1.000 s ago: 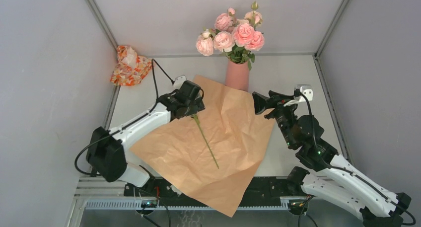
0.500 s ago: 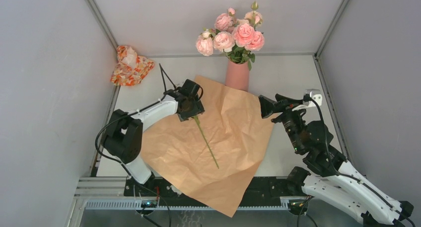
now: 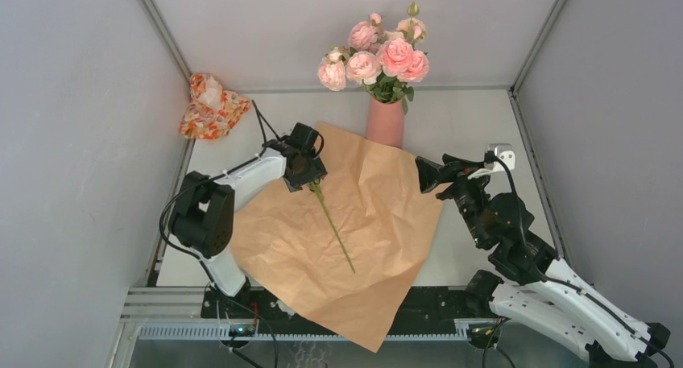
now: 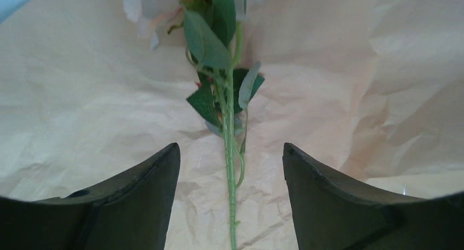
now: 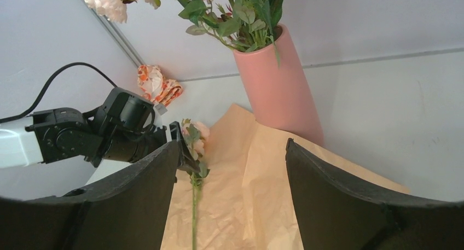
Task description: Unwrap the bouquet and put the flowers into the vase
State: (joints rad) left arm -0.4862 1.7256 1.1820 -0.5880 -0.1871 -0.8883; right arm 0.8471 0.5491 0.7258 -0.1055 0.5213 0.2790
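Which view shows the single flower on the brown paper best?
The left wrist view: the flower is close, with stem, leaves and part of the bloom. The top view shows mainly its bare stem; the right wrist view shows it small.

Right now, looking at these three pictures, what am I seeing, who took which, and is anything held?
You are seeing two robot arms bolted to a table, each ending in a two-finger gripper. The wide picture comes from a fixed camera above and behind them. The other two come from small cameras on the wrists, so the dark shapes at the bottom are each arm's own fingers. On the table lies a sheet of tan paper, and on it one loose flower. Behind the paper a pink vase holds the other flowers. A small orange patterned bundle sits at the far left. The left gripper hangs open with the loose flower's stem between its fingers, not clamped. The right gripper is open too and holds nothing.
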